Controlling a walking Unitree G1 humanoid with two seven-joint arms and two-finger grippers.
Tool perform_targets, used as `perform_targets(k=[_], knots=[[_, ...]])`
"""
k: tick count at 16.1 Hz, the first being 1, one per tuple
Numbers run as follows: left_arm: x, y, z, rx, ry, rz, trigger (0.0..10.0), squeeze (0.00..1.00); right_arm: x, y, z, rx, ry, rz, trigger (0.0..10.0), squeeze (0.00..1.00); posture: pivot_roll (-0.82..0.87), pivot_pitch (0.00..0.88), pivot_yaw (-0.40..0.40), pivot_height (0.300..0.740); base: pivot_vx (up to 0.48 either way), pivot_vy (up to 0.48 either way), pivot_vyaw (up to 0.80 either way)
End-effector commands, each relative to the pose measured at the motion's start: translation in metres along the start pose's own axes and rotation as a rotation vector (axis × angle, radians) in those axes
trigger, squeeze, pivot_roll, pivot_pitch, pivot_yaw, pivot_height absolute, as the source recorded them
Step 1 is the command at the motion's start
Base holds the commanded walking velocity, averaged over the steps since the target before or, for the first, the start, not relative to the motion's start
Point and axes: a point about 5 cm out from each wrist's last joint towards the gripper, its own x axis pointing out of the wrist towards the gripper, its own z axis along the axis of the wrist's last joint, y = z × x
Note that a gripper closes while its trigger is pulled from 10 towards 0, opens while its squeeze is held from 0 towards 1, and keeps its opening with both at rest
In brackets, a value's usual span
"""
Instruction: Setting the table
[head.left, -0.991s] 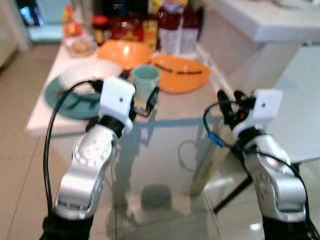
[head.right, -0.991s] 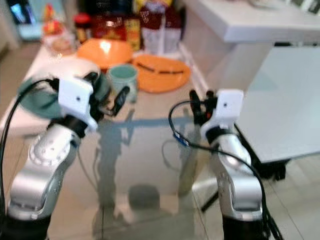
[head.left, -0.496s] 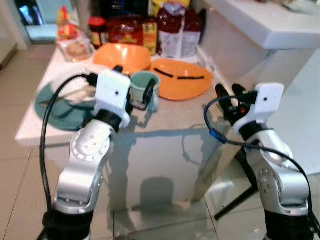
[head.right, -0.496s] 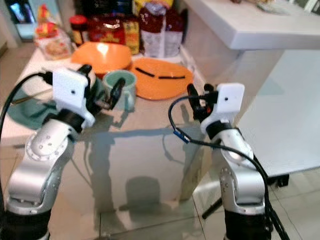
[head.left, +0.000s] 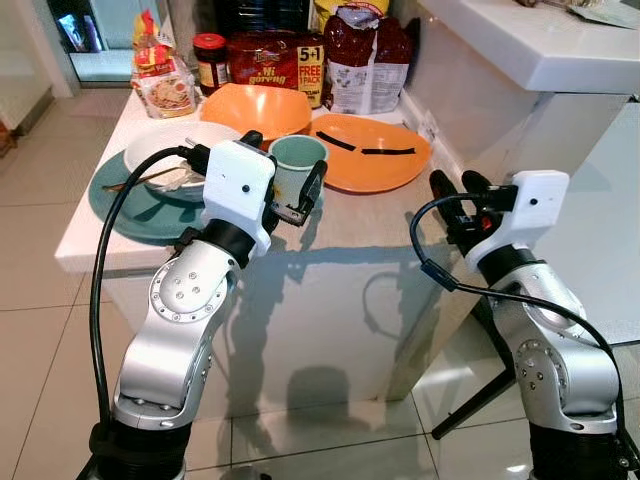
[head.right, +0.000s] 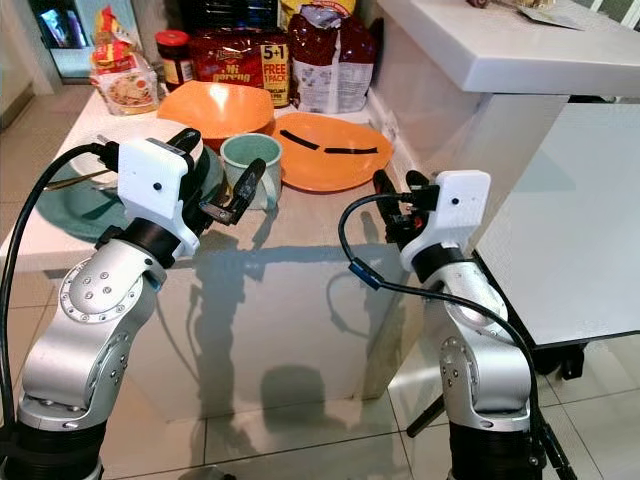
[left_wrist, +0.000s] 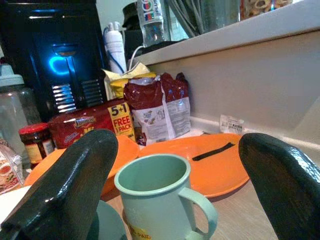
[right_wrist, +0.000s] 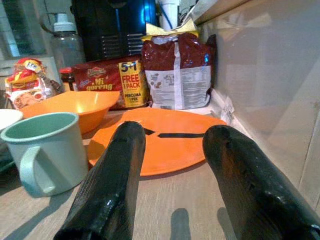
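Observation:
A pale green mug (head.left: 297, 163) stands on the white counter (head.left: 350, 225), handle toward me. My left gripper (head.left: 283, 168) is open just short of it, one finger on each side; the mug (left_wrist: 155, 200) sits between the fingertips (left_wrist: 70, 180) but slightly ahead. Behind it lie an orange plate (head.left: 372, 152) carrying two black sticks and an orange bowl (head.left: 252, 108). A white dish (head.left: 175, 150) rests on a teal plate (head.left: 125, 200) at the left. My right gripper (head.left: 455, 190) is open at the counter's right end, pointing at the orange plate (right_wrist: 170, 140).
Food packs (head.left: 270, 62), a red bag (head.left: 365, 55), a jar (head.left: 210, 60) and a snack bag (head.left: 160, 80) line the counter's back. A higher white ledge (head.left: 520, 50) rises on the right, with a pale table (head.right: 580, 230) beside it. Tiled floor lies below.
The camera's view has barely shifted and the blur has cleared. Both grippers keep much the same stance, left by the mug, right by the counter's right end.

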Motion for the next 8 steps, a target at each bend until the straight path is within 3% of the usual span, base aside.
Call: perform_targets(k=[1, 5, 7, 8], knots=[[0.000, -0.002, 0.003, 0.007, -0.009, -0.023, 10.0, 0.00, -0.002, -0.001, 0.000, 0.001, -0.002, -0.001, 10.0, 0.00, 0.04, 0.034, -0.051, 0.740, 0.000, 0.000, 0.00], [-0.001, -0.005, -0.001, 0.009, 0.020, -0.047, 10.0, 0.00, 0.002, 0.005, -0.005, -0.002, 0.017, 0.043, 10.0, 0.00, 0.04, 0.037, -0.051, 0.740, 0.000, 0.000, 0.00], [-0.002, -0.003, -0.003, 0.007, 0.041, -0.040, 10.0, 0.00, 0.006, 0.017, -0.010, -0.010, 0.031, 0.140, 10.0, 0.00, 0.04, 0.037, -0.051, 0.740, 0.000, 0.000, 0.00], [-0.004, 0.001, -0.005, 0.017, 0.052, -0.034, 10.0, 0.00, 0.009, 0.026, -0.012, -0.036, 0.029, 0.207, 10.0, 0.77, 0.05, 0.036, -0.062, 0.740, 0.000, 0.000, 0.00]])
